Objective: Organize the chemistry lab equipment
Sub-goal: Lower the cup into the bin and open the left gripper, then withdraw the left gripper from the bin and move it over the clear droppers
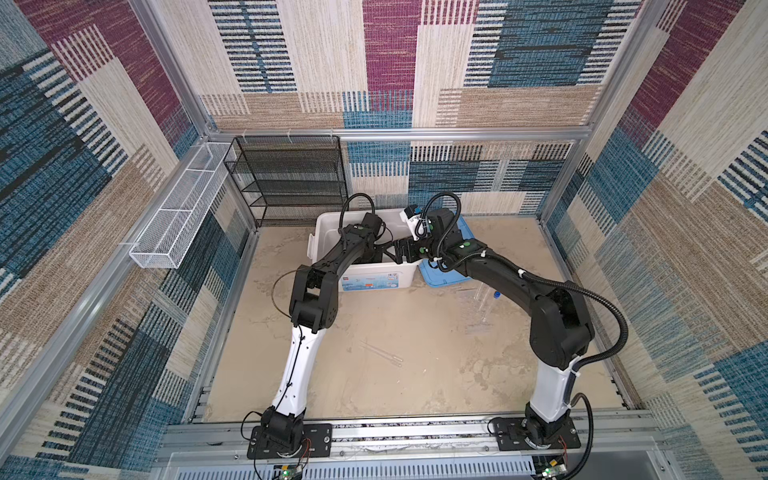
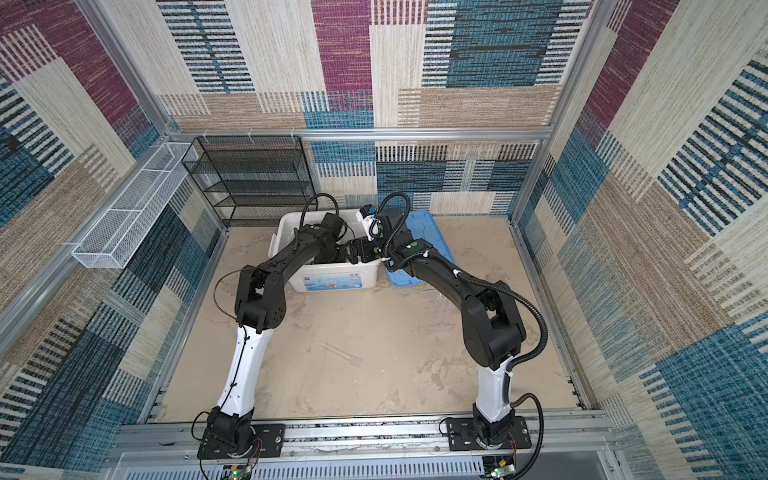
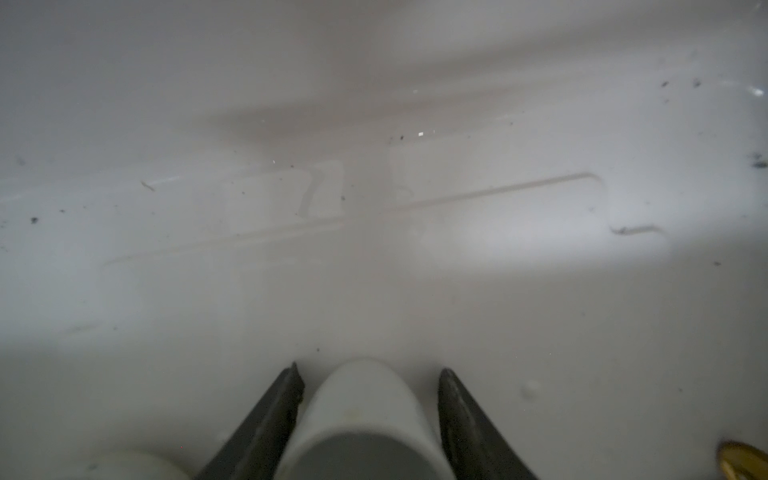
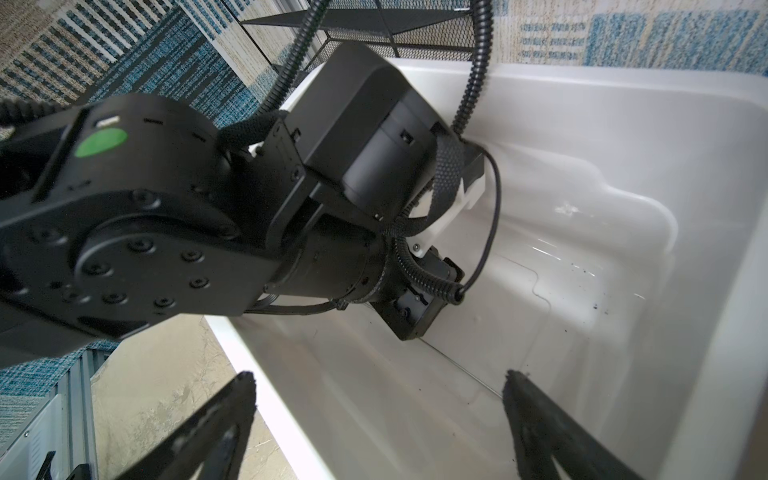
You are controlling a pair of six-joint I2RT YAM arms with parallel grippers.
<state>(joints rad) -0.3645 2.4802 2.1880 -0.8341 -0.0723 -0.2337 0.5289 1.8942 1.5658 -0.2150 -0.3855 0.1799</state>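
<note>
left gripper (image 3: 369, 368) sits in the bin (image 1: 374, 268), jaws loose around a dish (image 3: 361, 415), gap on one side. right gripper (image 4: 380, 374) gapes empty astride the bin's rim. droppers (image 1: 384, 355) lie on open tabletop (image 1: 415, 399), well in from its edges.

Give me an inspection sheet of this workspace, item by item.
Surface: tan, stained tabletop.
Job's things: white dish in the white bin, with a blurred second white piece and brass spoon tip nearby; droppers and clear tubes on the table.
Clutter: dark specks on the bin floor; blue lid beside the bin.
Grippers: left gripper open, astride the dish; right gripper open, empty, over the bin's rim.
Cables: black corrugated conduit loops over the left arm's wrist.
Surroundings: black mesh shelf, white mesh basket, patterned walls.
</note>
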